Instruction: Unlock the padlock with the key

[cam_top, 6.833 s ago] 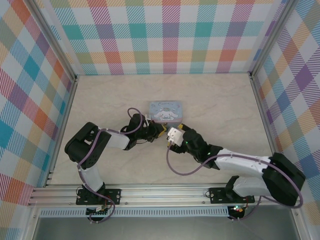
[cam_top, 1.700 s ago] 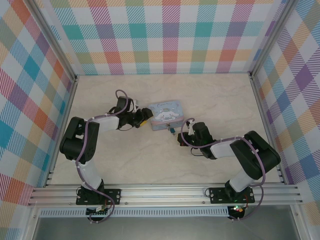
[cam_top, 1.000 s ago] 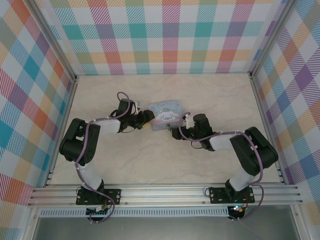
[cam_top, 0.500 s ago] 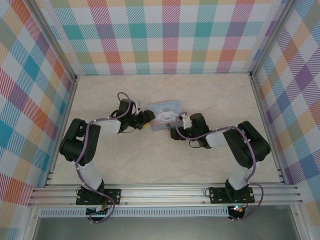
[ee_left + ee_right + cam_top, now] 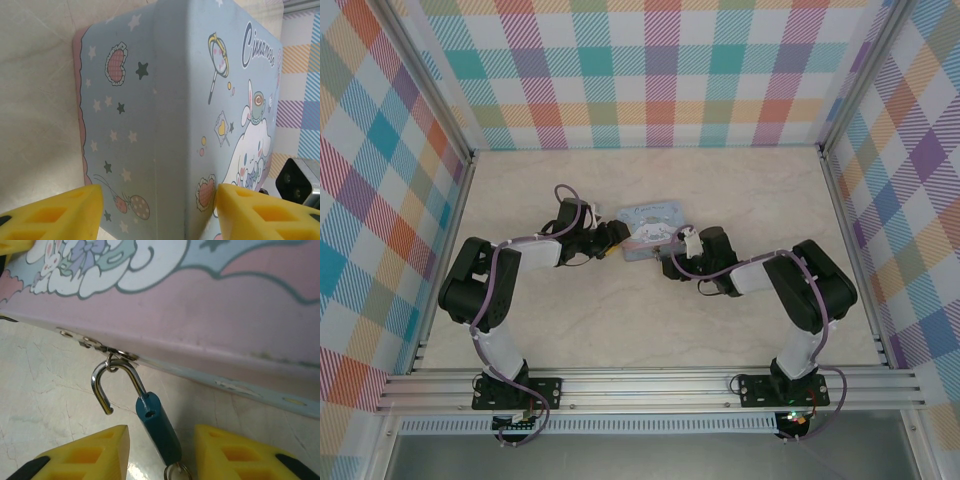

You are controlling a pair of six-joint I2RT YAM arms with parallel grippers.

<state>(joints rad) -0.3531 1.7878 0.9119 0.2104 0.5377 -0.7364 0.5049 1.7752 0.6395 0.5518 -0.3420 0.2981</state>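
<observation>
The blue padlock (image 5: 159,429) hangs from the tin's hasp ring (image 5: 113,360) by its steel shackle (image 5: 99,387). The shackle is swung open, with its free end out of the body. A small metal ring (image 5: 175,473) shows at the padlock's lower end; the key itself is hidden. My right gripper (image 5: 161,450) is open, with a yellow finger (image 5: 85,452) on each side of the padlock body and not touching it. In the top view it (image 5: 670,264) sits at the tin's front edge. My left gripper (image 5: 157,207) is open, straddling the tin's left corner.
The pastel-blue cartoon-dog tin (image 5: 648,228) lies mid-table, turned slightly, with both arms reaching in low from either side. Its lid and side wall (image 5: 165,100) loom close in the left wrist view. Checked walls enclose the marble-look tabletop (image 5: 760,190).
Since 1.7 s ago the tin has turned a little and my right gripper has moved left up to its front edge. In the last half second almost nothing has moved.
</observation>
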